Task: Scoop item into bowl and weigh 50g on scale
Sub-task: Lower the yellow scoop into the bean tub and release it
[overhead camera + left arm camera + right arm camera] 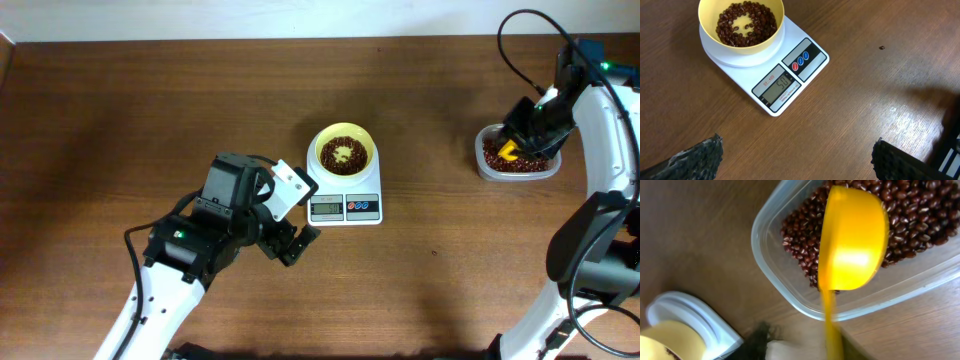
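At centre of worktop [200, 100], finds bowl [319, 150] of beans [760, 30] seated on scale [345, 207]. Left hand [797, 162] nearby, spread wide, empty. Right hand [518, 140] over clear container [790, 297] of beans with yellow scoop [852, 240]; grip not discernible, view blurred.

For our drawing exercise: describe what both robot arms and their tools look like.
The left arm and right arm each have white links, black wrist housings, black looping cables and a small green light. The left tool has dark, rough-textured fingers.
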